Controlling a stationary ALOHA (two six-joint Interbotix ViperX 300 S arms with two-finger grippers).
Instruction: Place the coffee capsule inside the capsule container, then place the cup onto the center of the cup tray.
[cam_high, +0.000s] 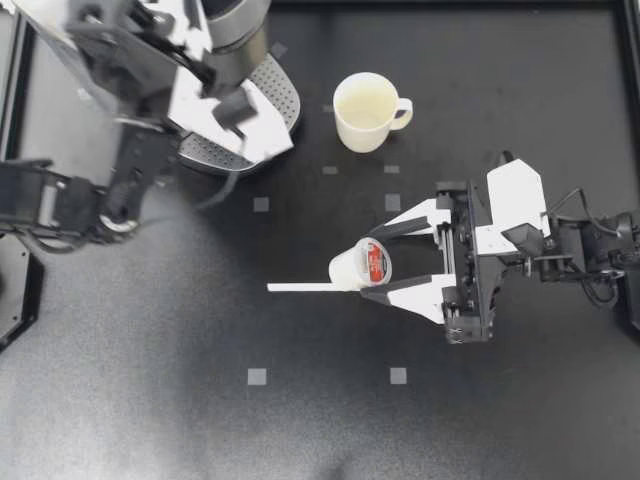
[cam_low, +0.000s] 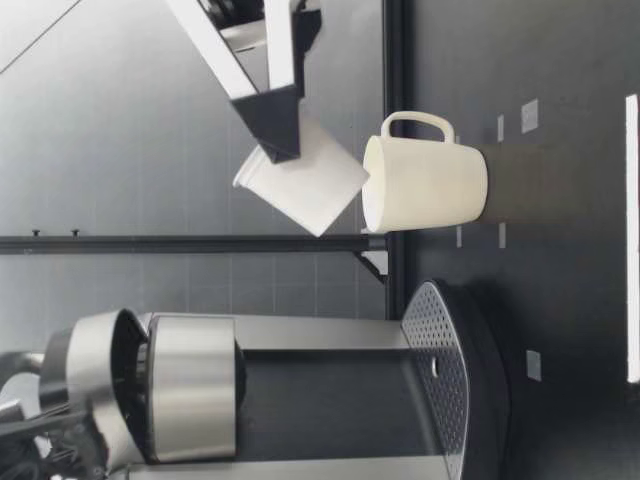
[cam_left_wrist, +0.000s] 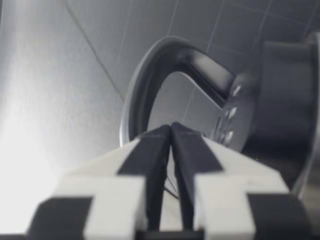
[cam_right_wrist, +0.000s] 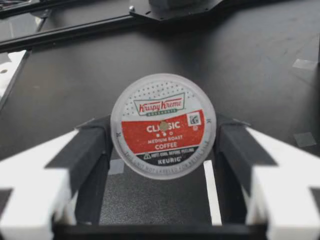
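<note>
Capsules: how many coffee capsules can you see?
1. The capsule is gripped between the fingers of my right gripper, held up above the table. Another one could be hidden inside the coffee machine; I cannot see in there.

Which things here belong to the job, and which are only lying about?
For the job: capsule, cup, machine, tray.
Lying about: white strip, tape squares.
</note>
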